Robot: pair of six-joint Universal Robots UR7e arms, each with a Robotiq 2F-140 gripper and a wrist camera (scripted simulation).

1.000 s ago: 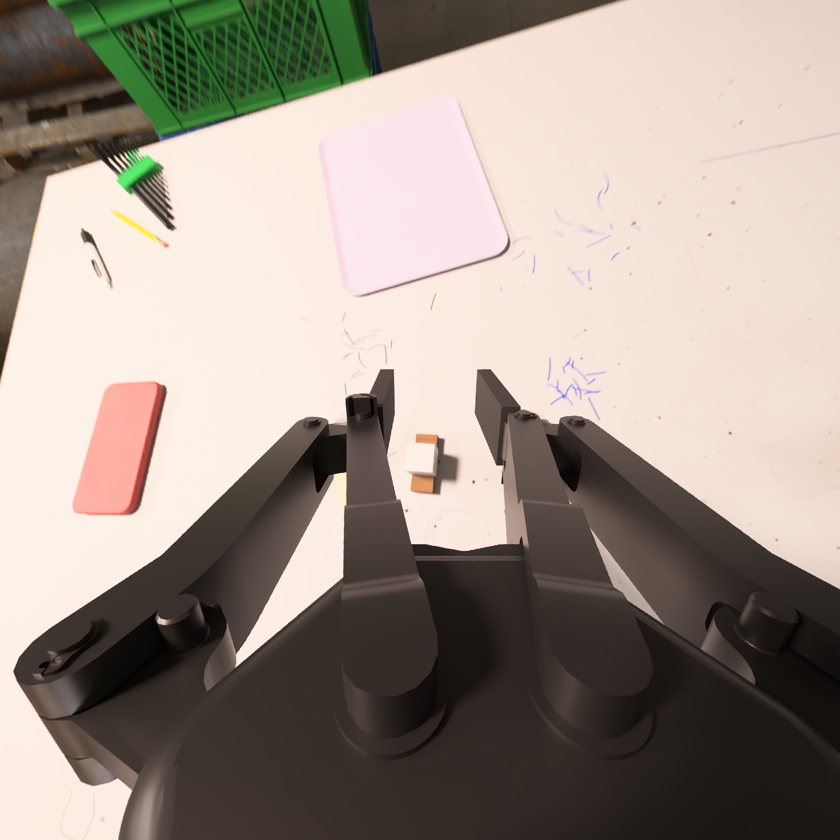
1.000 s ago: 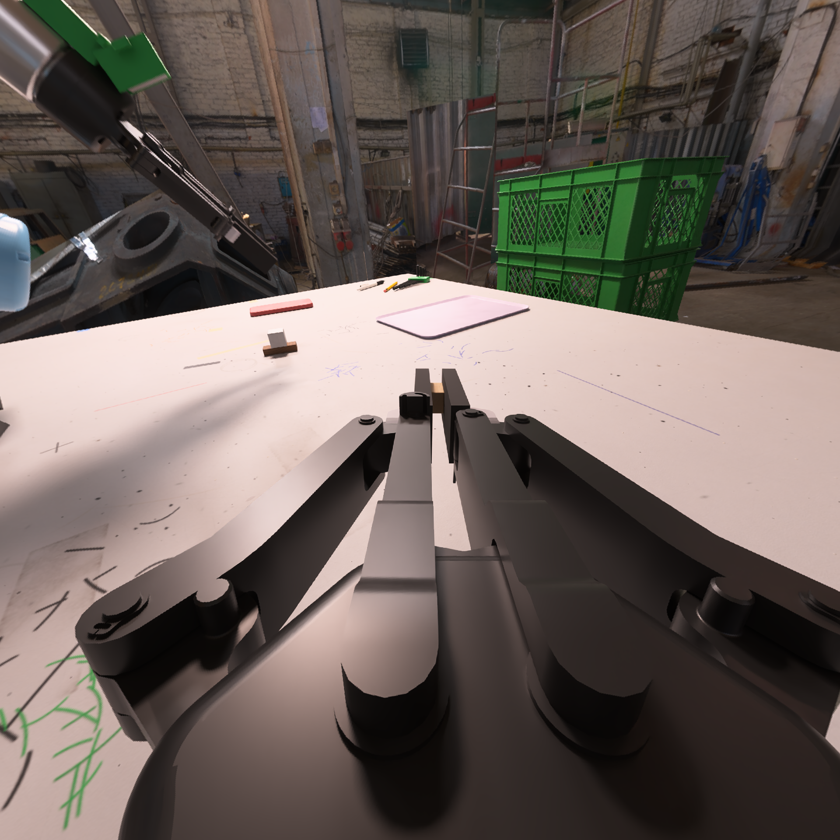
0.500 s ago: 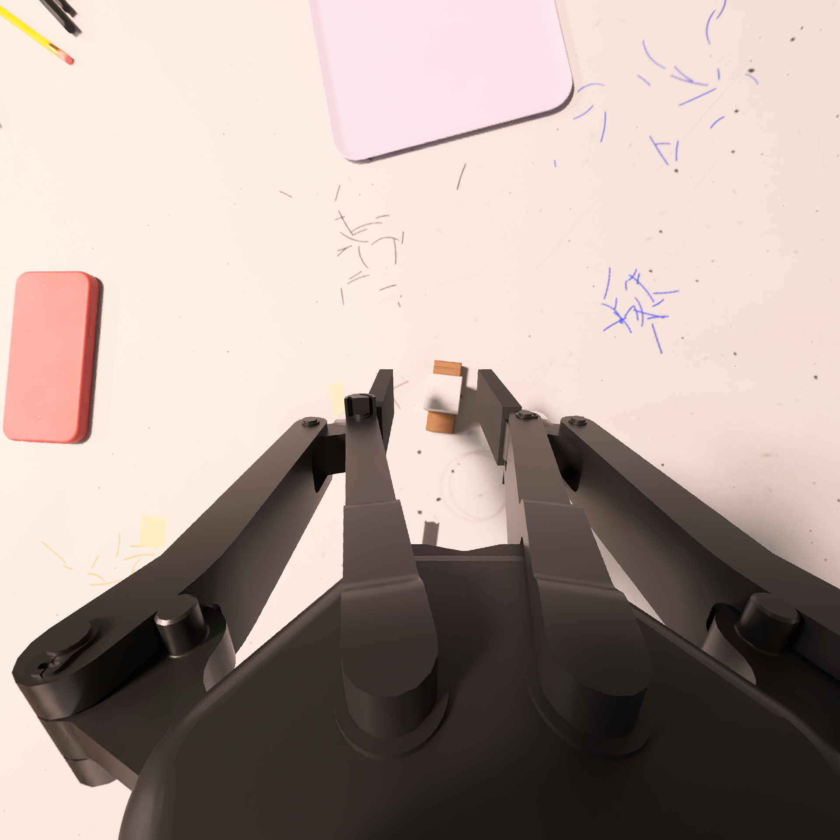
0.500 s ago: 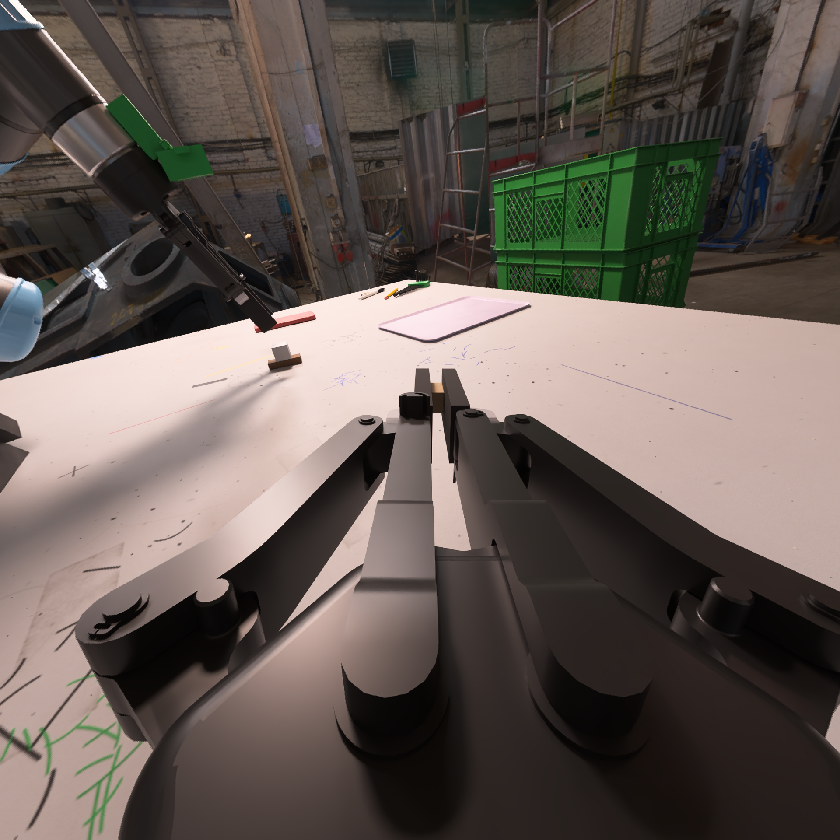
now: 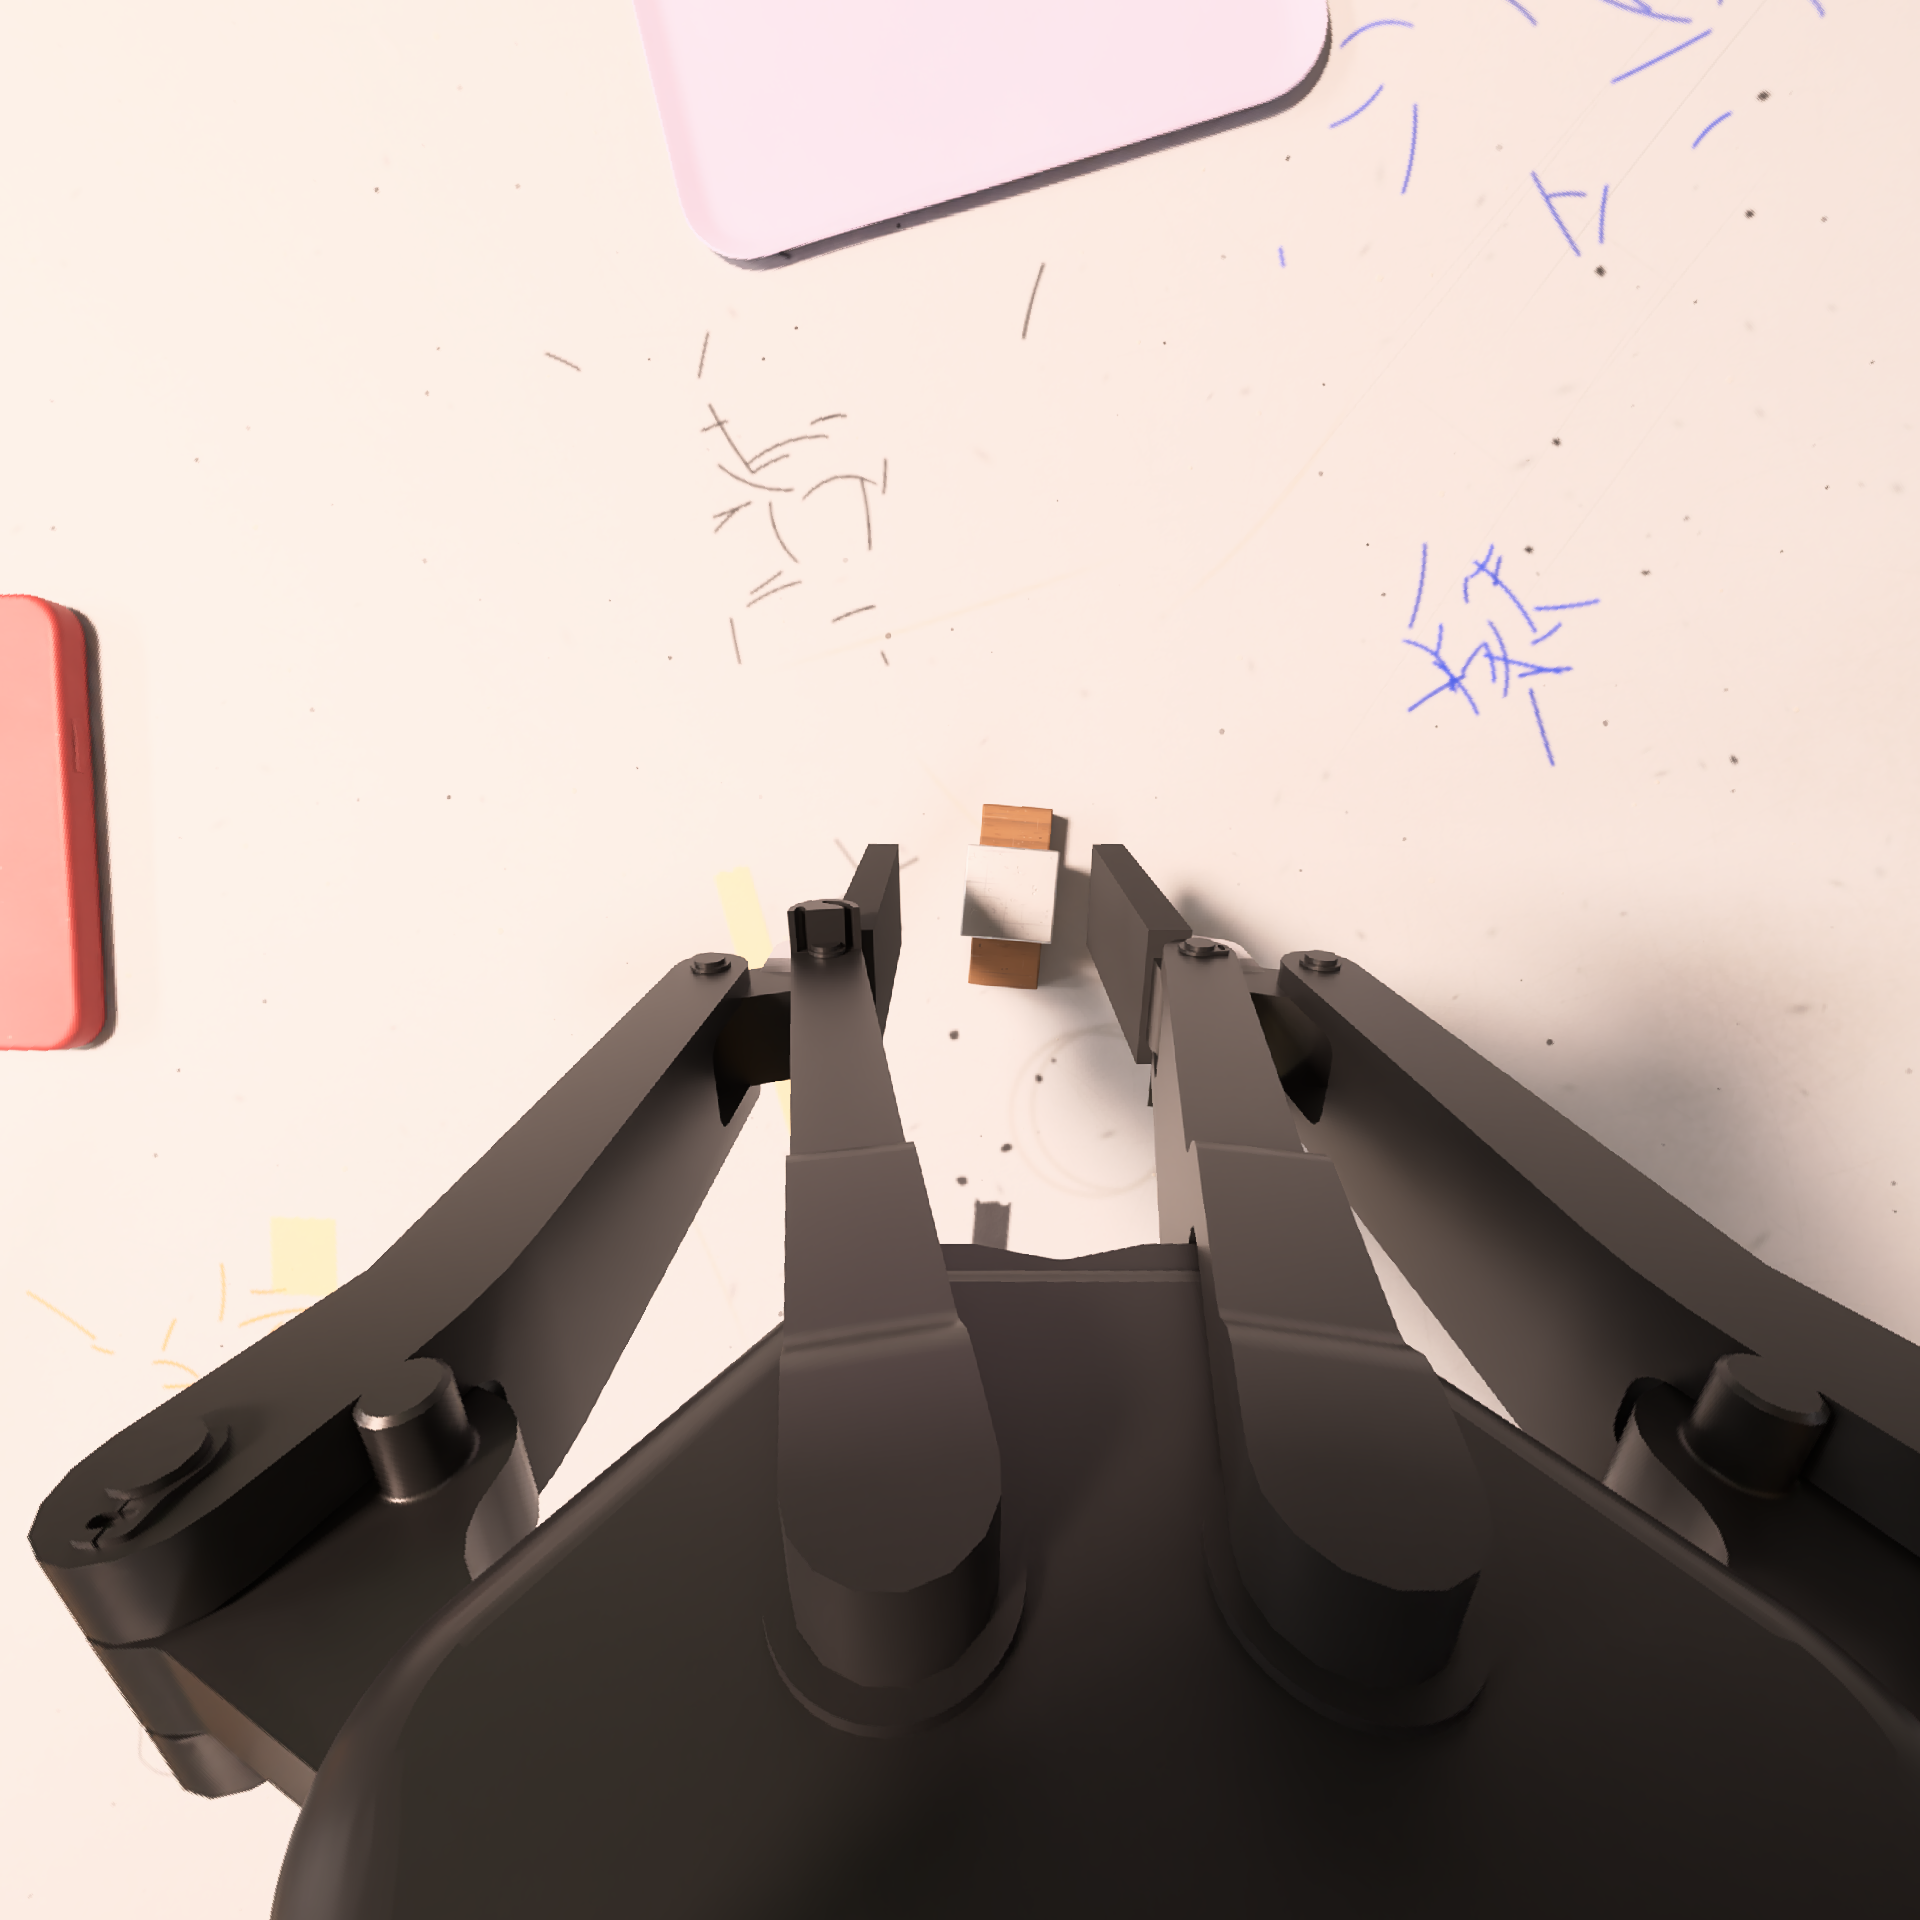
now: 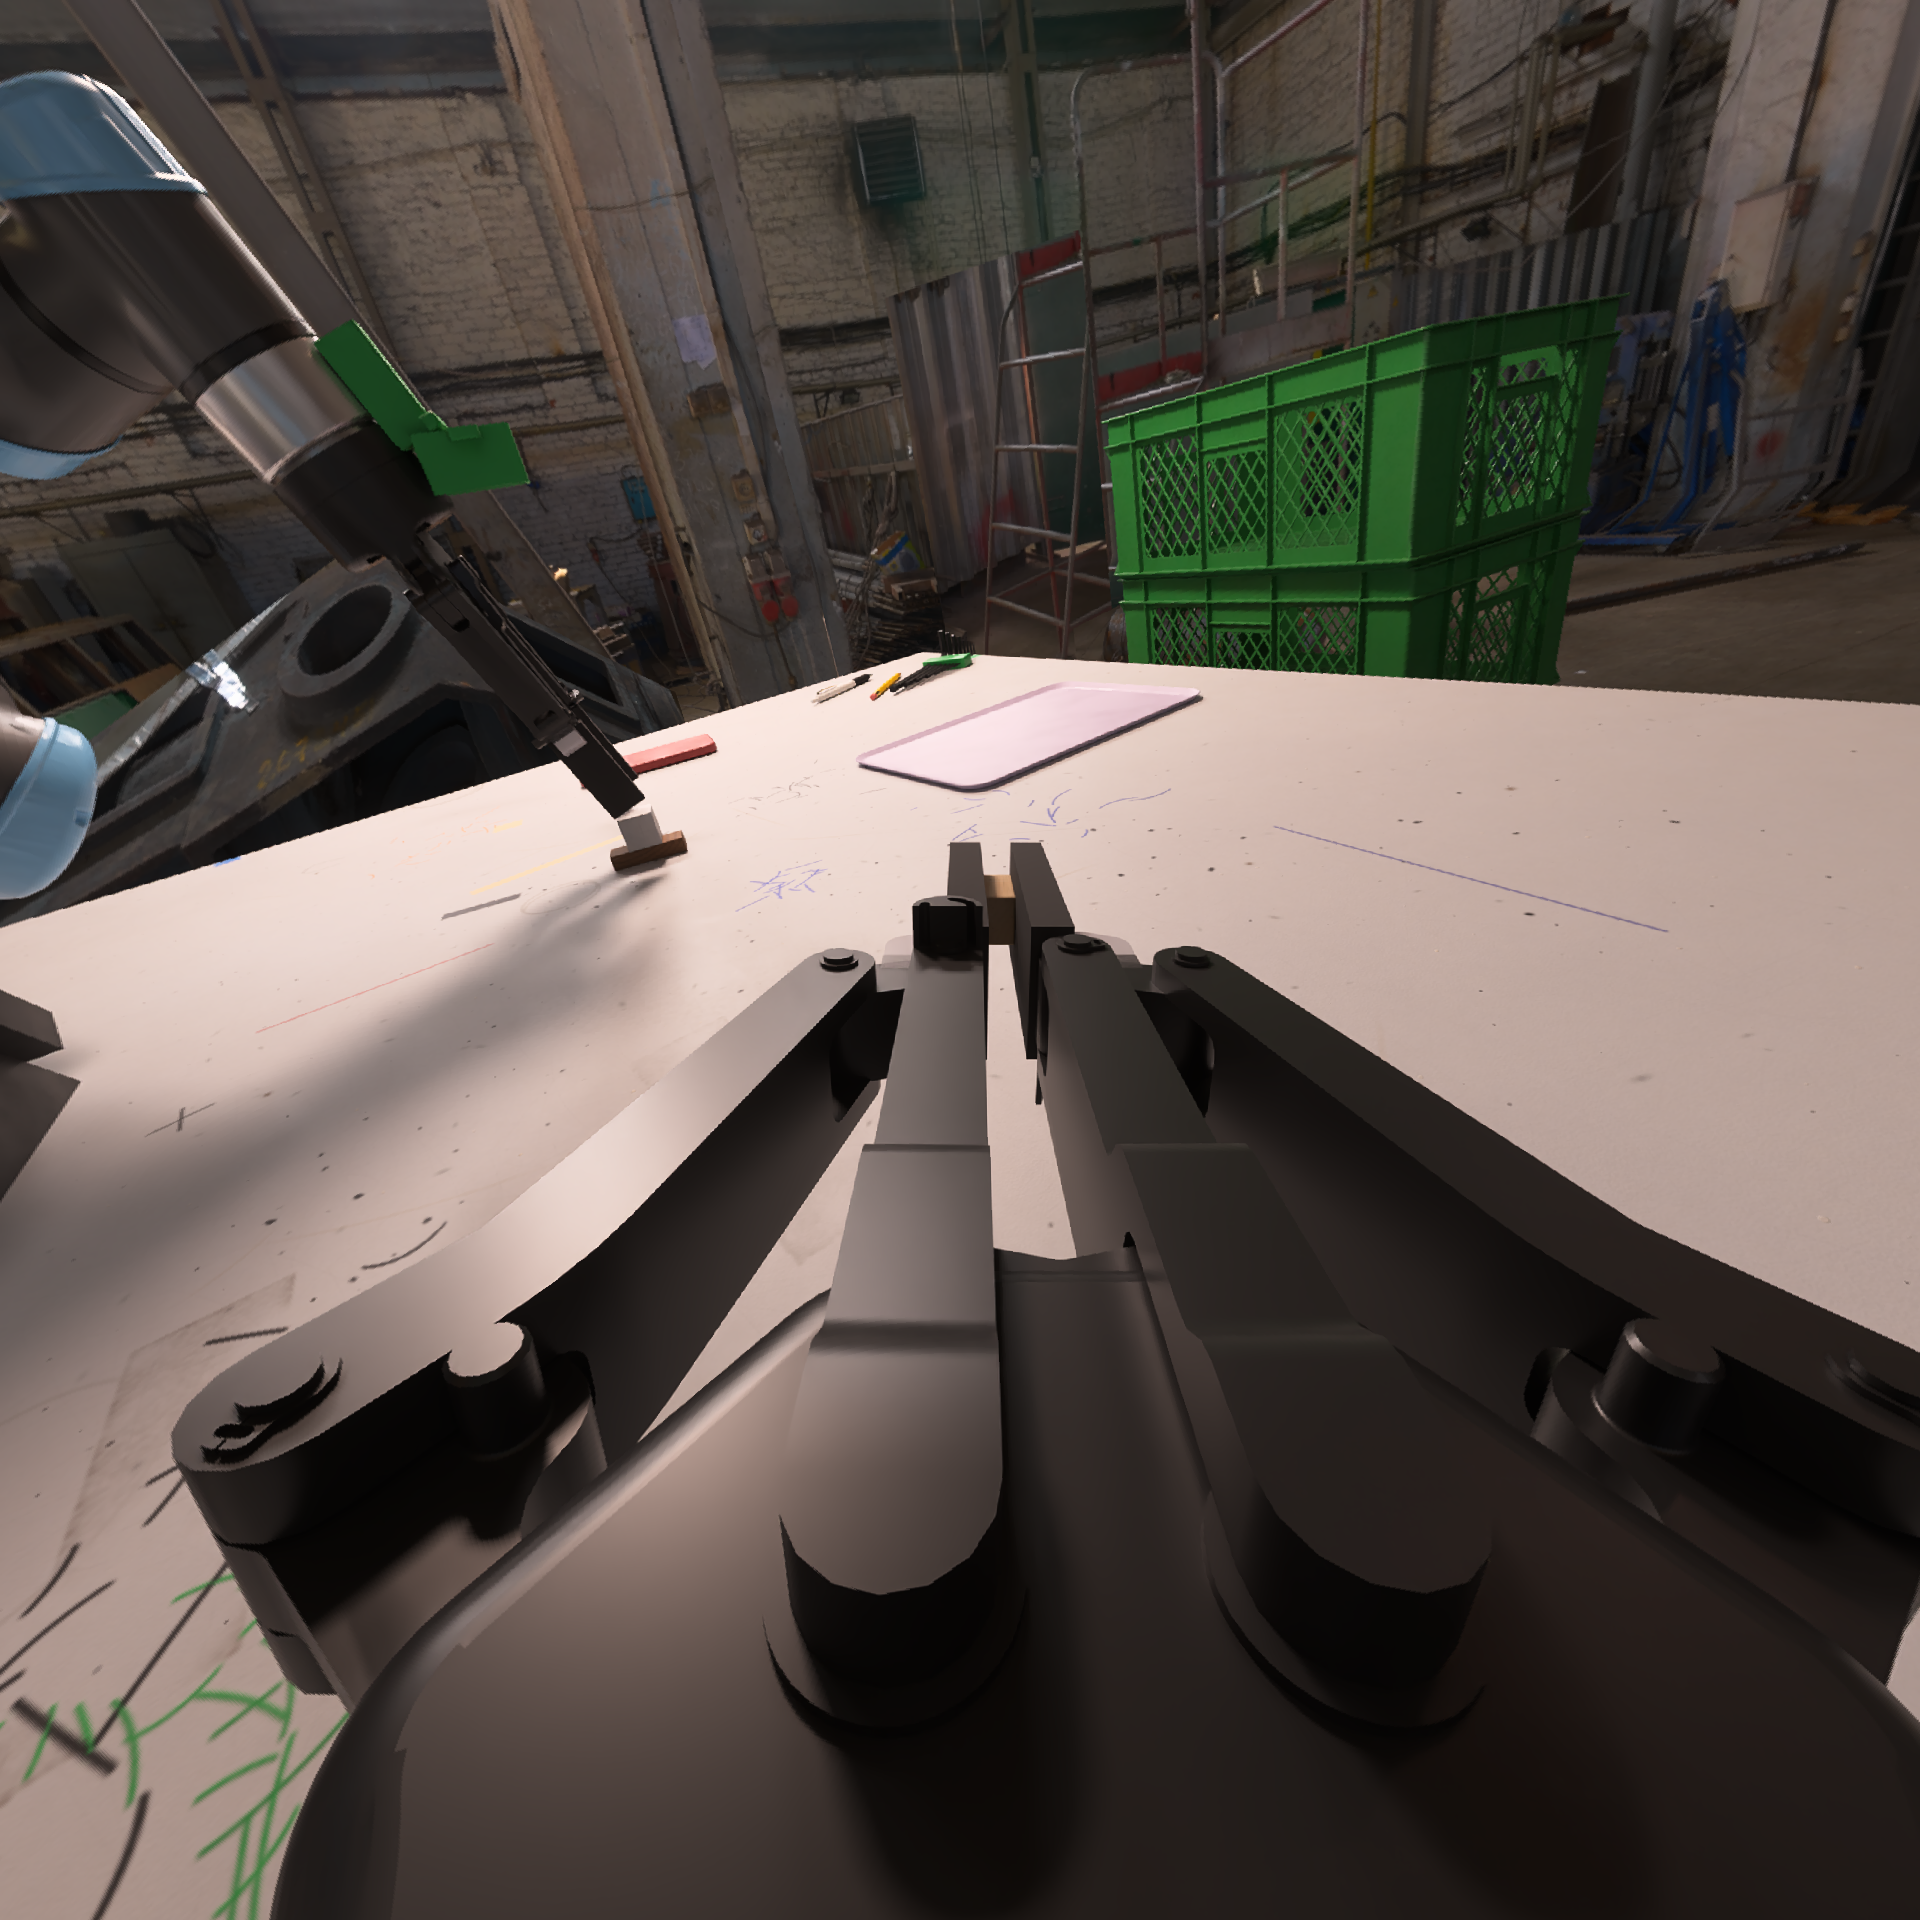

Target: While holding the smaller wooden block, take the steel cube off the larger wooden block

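The steel cube (image 5: 1010,891) sits on the larger wooden block (image 5: 1006,960), a flat brown piece on the white table. My left gripper (image 5: 995,883) is open, pointing down, with one finger on each side of the cube and small gaps between. In the right wrist view the cube (image 6: 641,828) and block (image 6: 649,853) lie far left, with the left gripper's fingers (image 6: 608,781) right at the cube. My right gripper (image 6: 995,883) is shut on the smaller wooden block (image 6: 998,900) and holds it above the table.
A pink pad (image 5: 966,114) lies beyond the cube and a red slab (image 5: 47,821) to its left. Green crates (image 6: 1351,530) stand past the table's far edge. Pens (image 6: 894,681) lie at the far edge. The left arm (image 6: 156,343) reaches in from upper left.
My left gripper has come down over the cube, tilting to look straight down, so its open fingers now straddle it. My right gripper has tilted slightly with the small block still in it.
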